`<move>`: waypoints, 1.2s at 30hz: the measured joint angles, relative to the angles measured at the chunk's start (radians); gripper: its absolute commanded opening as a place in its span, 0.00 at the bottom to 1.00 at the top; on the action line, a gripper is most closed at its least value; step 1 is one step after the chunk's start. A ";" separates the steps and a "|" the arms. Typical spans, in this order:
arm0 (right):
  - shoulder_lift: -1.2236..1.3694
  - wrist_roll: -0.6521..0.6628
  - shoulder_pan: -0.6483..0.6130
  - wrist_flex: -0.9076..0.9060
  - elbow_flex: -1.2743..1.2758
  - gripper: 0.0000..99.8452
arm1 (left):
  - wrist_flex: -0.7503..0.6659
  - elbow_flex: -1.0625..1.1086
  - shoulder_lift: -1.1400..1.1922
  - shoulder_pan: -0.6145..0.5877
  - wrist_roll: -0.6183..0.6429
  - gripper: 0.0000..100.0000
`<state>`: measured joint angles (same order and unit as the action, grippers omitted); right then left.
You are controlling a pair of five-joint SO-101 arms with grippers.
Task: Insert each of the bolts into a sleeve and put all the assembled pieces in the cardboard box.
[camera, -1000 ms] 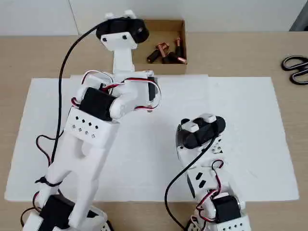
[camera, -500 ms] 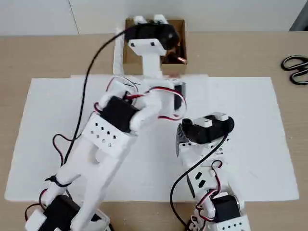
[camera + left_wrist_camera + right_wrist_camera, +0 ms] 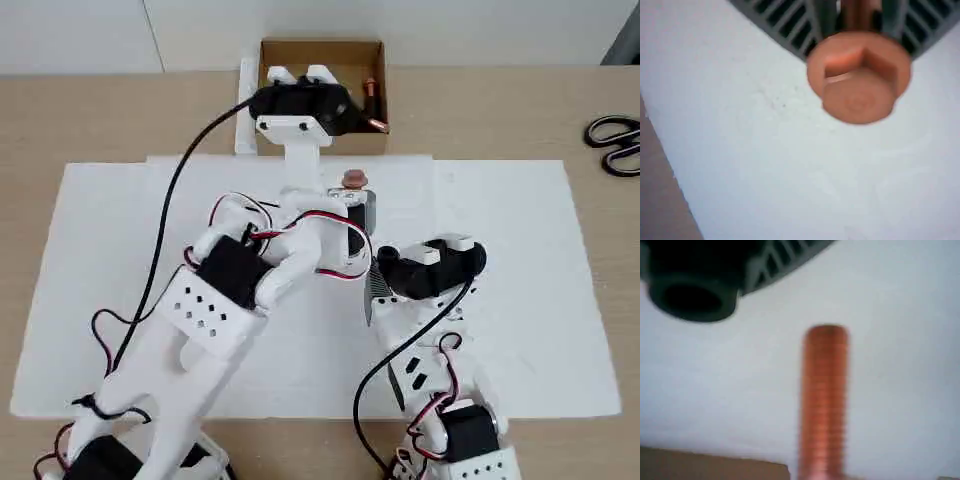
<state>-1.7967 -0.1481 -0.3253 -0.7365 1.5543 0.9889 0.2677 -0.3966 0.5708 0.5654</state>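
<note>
The left arm has swung in from beside the cardboard box and drawn back toward the right arm. The left tool is clamped on the bolt by its shank, with the hex head free of the jaws. The right tool grips the black sleeve. The bolt's thread lies just beside the sleeve's mouth, not in line with it. Square the two axes first, then feed slowly over the white sheet.

A bolt is near the cardboard box.
</note>
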 measured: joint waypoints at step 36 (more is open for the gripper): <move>-0.002 -0.008 -0.069 0.000 0.000 0.00 | -0.147 0.120 0.002 0.040 -0.006 0.01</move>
<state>-1.7983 -0.1557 -0.3943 -0.7365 1.5543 0.8416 0.3874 -0.3951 0.6107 0.5593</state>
